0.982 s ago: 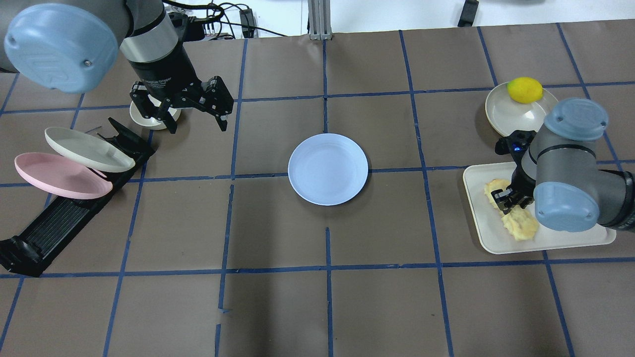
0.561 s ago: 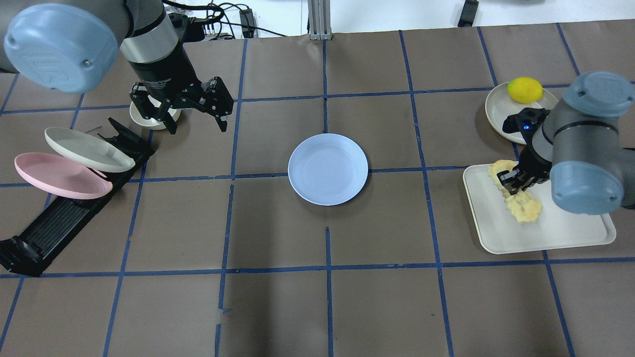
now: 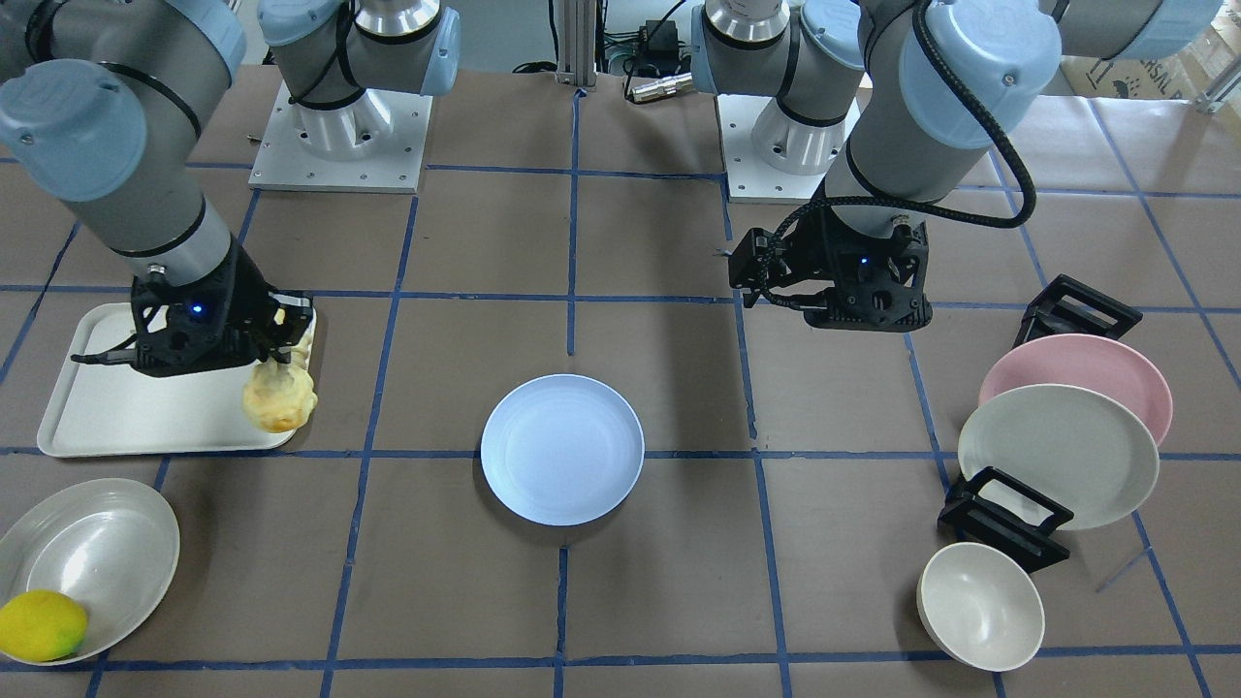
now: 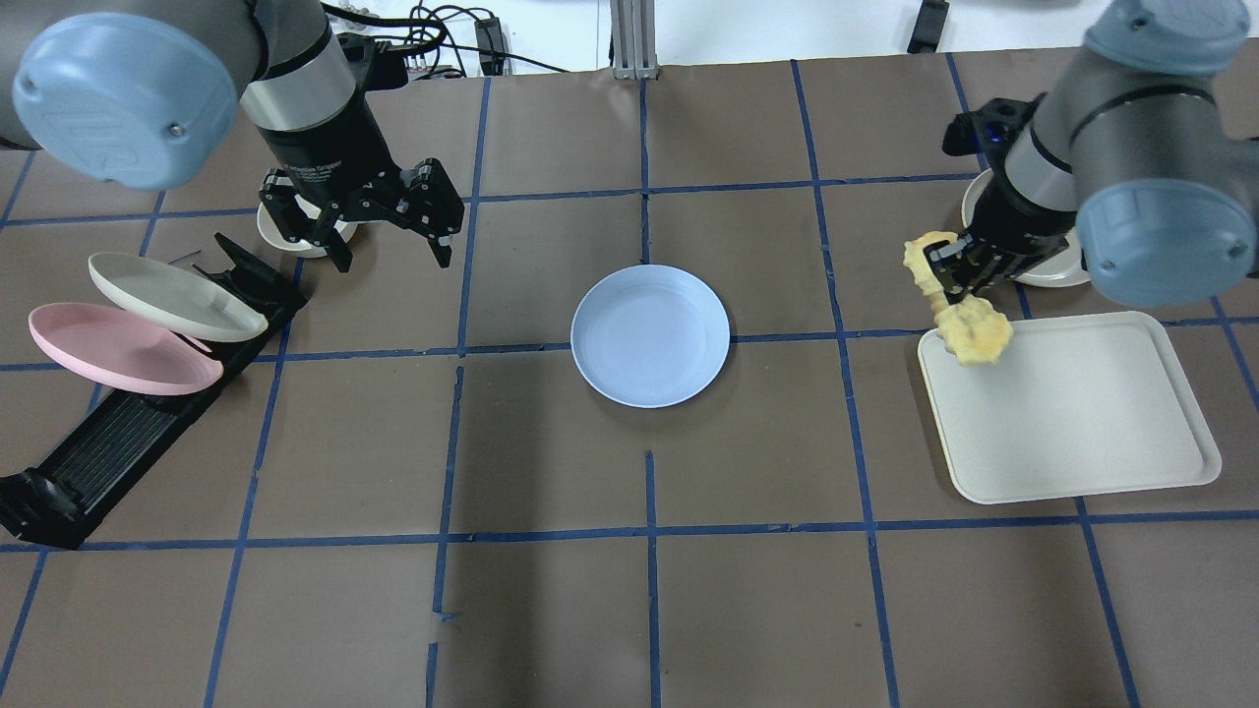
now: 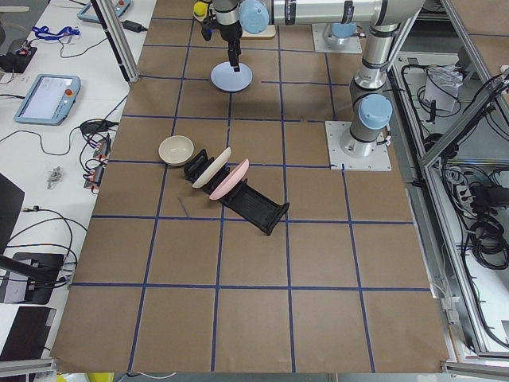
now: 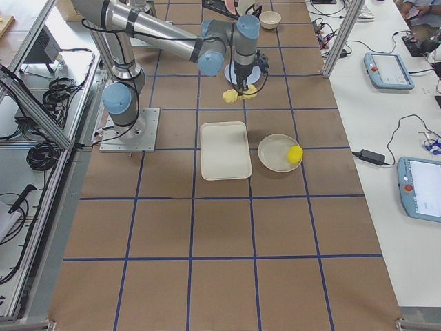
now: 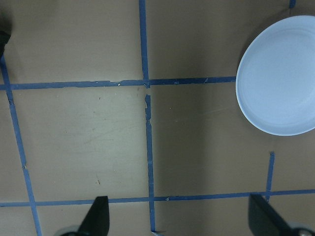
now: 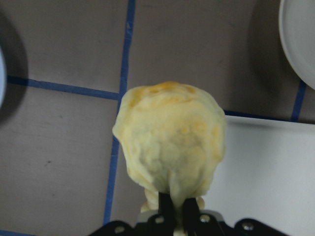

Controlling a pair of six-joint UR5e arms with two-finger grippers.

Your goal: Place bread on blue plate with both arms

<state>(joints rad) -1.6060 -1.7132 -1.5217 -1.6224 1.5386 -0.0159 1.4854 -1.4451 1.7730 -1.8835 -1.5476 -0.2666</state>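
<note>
The bread (image 4: 969,329) is a knobbly pale yellow loaf that hangs from my right gripper (image 4: 956,278), which is shut on its middle. It is held in the air over the far left corner of the tray, one end drooping. It fills the right wrist view (image 8: 170,142) and shows in the front view (image 3: 279,399). The blue plate (image 4: 650,335) lies bare at the table's middle, well left of the bread, and also shows in the left wrist view (image 7: 278,73). My left gripper (image 4: 389,241) is open and holds nothing, hovering left of and beyond the plate.
A white tray (image 4: 1072,423) lies bare at the right. Beyond it a shallow off-white dish (image 3: 97,543) holds a lemon (image 3: 41,625). At the left a black rack (image 4: 118,442) holds a pink plate (image 4: 118,349) and an off-white plate (image 4: 172,295). A small bowl (image 3: 979,606) stands beside it.
My right gripper has lifted the bread off the tray and carried it up and toward the tray's far left corner. The left arm has hardly moved.
</note>
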